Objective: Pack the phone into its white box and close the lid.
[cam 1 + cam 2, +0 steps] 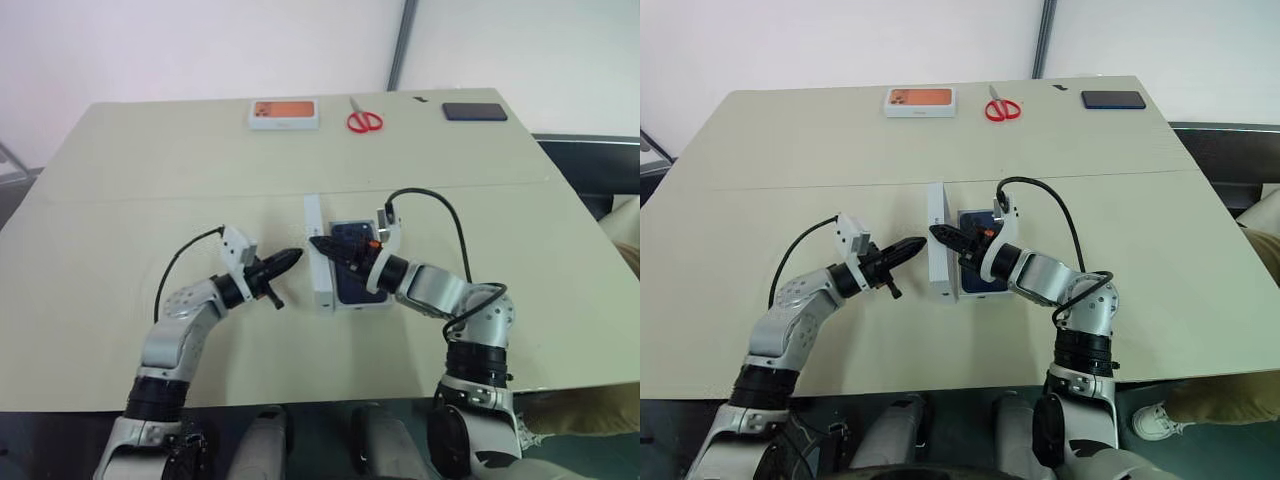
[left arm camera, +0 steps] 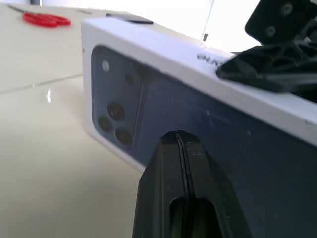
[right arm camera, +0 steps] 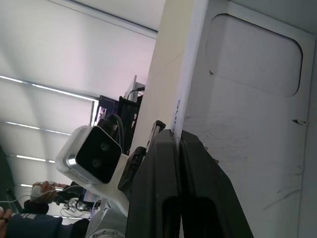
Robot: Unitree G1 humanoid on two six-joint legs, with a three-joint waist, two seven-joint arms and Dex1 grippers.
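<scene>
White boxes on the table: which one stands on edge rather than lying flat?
The lid, standing on its long edge mid-table between the two grippers, printed phone facing the left gripper. The orange-picture box lies flat at the far edge.

The lid (image 1: 318, 258), a white cardboard cover printed with a dark blue phone and its camera cluster, stands tilted on its long edge at the table's middle, printed face turned left. Just to its right lies the dark blue phone (image 1: 352, 262) in the shallow white box (image 1: 350, 306), largely hidden
</scene>
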